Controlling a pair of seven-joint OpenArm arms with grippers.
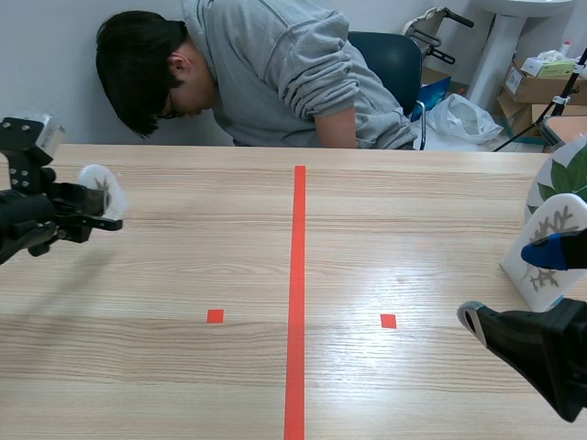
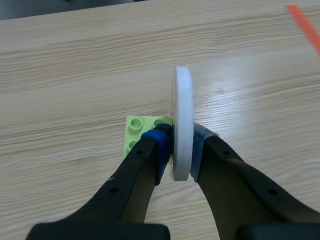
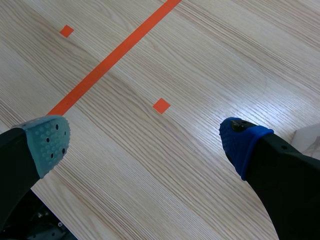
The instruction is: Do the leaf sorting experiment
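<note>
Left fingers (image 2: 157,145): clenched on white disc (image 2: 182,120), gripped edge-on by its lower rim, pads pressed to both faces. Pale green studded brick (image 2: 139,131): just beside one pad, touching disc; joined to it or not, impossible to tell. Disc held raised above bench (image 1: 183,385), near left edge. Right fingers (image 3: 244,142): released, spread wide, grasping nothing, low over near right corner. White leaf plaque (image 1: 552,220), grey skeleton print, upright at right edge; second plaque (image 1: 570,170), green leaf, behind it. Person (image 1: 275,73) bent over far edge. Progress, judged: early; one piece in hand and not yet placed, two plaques at right edge untouched, no sorted group visible either side of orange tape line (image 1: 295,302).
</note>
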